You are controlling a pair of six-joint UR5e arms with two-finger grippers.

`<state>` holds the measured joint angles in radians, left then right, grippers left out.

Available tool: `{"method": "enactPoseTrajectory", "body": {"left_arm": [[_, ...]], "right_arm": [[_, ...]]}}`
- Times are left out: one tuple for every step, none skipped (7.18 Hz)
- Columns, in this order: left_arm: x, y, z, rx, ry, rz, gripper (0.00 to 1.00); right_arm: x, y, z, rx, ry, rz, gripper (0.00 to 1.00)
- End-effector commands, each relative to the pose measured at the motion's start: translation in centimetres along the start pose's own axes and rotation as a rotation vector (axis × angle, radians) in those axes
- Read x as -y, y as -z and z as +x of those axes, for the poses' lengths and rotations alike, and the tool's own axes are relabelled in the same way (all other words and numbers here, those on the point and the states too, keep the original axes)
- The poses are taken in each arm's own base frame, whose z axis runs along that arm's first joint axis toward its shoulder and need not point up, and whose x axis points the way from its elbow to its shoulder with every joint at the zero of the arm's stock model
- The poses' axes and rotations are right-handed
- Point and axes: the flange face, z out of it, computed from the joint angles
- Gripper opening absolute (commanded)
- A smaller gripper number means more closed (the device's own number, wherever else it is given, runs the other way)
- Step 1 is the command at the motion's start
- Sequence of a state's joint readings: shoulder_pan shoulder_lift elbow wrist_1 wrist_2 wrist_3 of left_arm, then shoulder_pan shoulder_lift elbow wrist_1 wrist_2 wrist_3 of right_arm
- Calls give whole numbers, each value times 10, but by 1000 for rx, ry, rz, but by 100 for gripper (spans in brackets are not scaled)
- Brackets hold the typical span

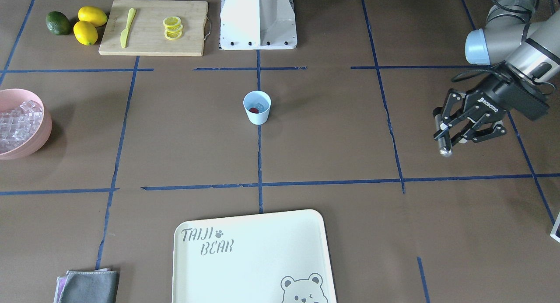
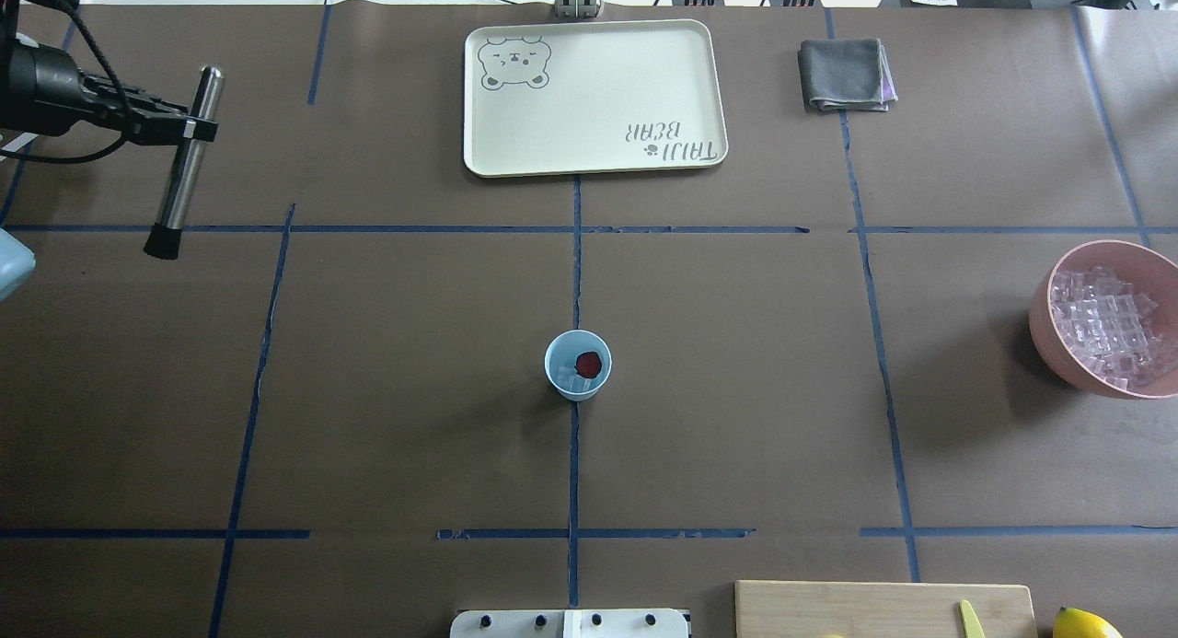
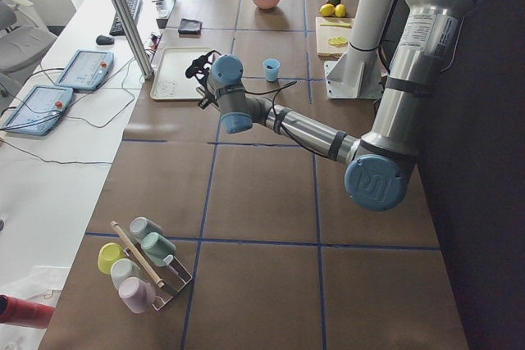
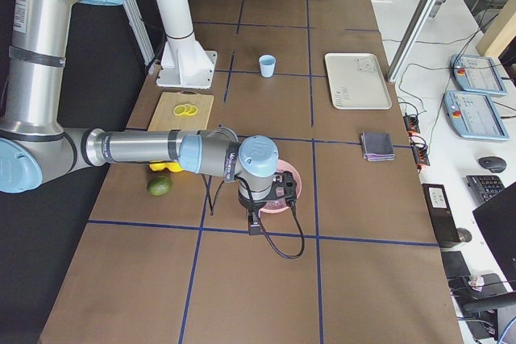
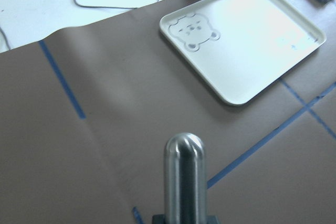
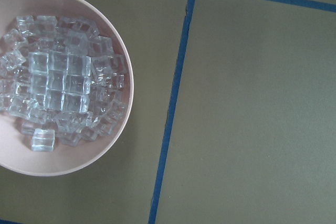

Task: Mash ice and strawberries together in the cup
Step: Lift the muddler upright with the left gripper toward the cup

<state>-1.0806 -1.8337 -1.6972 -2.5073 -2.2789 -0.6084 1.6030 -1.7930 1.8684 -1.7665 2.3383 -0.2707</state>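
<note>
The light-blue cup (image 2: 578, 365) (image 1: 257, 107) stands upright mid-table on a blue tape line. Inside it lie one red strawberry (image 2: 589, 363) (image 1: 253, 110) and a few clear pieces of ice (image 2: 568, 377) (image 1: 260, 105). My left gripper (image 2: 195, 129) (image 1: 444, 133) hovers far off toward the table's left end, shut on a silver muddler (image 2: 187, 164) (image 5: 185, 177) whose black tip points back toward me. My right gripper (image 4: 256, 219) hangs over the pink bowl; its fingers show in no close view, so I cannot tell its state.
The pink bowl (image 2: 1045, 330) (image 6: 128, 77) holds a heap of ice cubes. A cream bear tray (image 2: 598, 86) and a folded grey cloth (image 2: 845, 75) lie at the far edge. Near my base sit a cutting board (image 1: 153, 40) with a yellow knife and lemon slices, plus lemons (image 1: 92, 16).
</note>
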Motion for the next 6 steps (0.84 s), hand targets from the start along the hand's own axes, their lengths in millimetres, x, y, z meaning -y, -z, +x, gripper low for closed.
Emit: {"method": "enactPoseTrajectory", "body": {"left_arm": [[34,-28,86,-106,-130,159,0],[33,-64,137,-169,-169,164,0],[33,-87,180,-193,-190,227,0],[7,-117,225,-223,-196,324,0],[-18,-133,260,-248,-179,415,0],[-37,-143,294,-307,-170,441,0]], "right_arm": [[0,0,0,0,-4,-1,99],[1,1,-1,-1,-4,2,99],[1,0,0,-1,-5,1,99],[1,0,0,-2,-4,0,99],[1,1,0,-4,-4,2,99],[1,1,0,-4,-4,2,99]]}}
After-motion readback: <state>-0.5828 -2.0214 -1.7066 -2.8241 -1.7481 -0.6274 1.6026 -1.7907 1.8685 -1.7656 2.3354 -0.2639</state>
